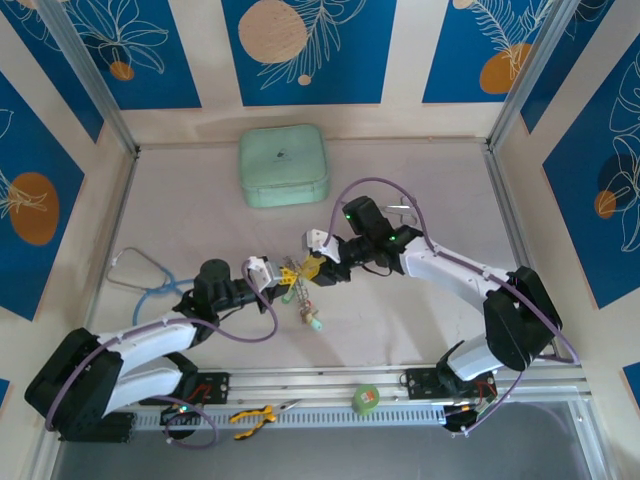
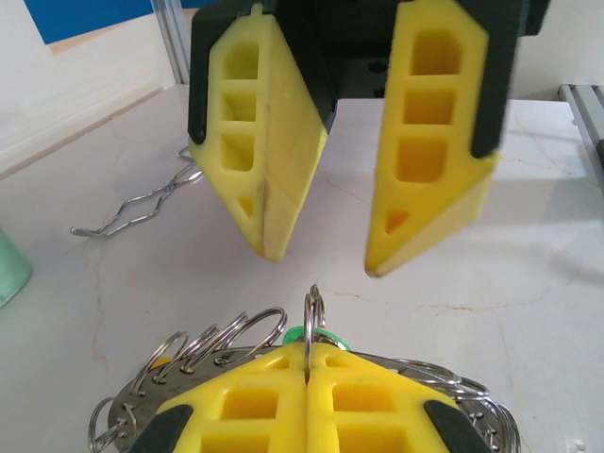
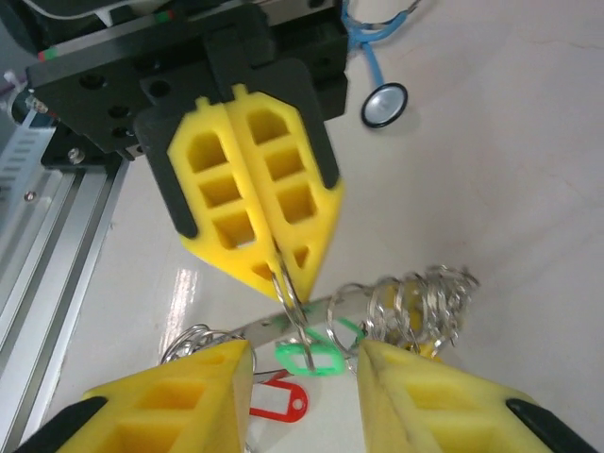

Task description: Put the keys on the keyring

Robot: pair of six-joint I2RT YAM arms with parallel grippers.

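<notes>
My left gripper point(image 2: 310, 357) is shut on a small split ring point(image 2: 312, 311) that stands upright between its yellow fingertips. From that ring hangs a key's green tag point(image 3: 316, 357), and a red tag point(image 3: 279, 402) lies lower down. The keyring point(image 2: 127, 408), a flat silvery plate carrying several wire rings point(image 2: 236, 332), sits just under the left fingers. My right gripper point(image 3: 307, 347) is open, its fingers point(image 2: 269, 151) on either side of the held ring without touching it. In the top view the left gripper point(image 1: 283, 272) and right gripper point(image 1: 318, 268) meet tip to tip, with the keys point(image 1: 306, 304) dangling below them.
A mint-green case point(image 1: 284, 166) lies at the back of the table. A blue-tubed stethoscope point(image 1: 145, 278) is at the left. A crinkled silvery wire piece point(image 2: 142, 209) lies beyond the grippers. A green tape roll point(image 1: 366, 399) and yellow-handled pliers point(image 1: 254, 415) rest on the front rail.
</notes>
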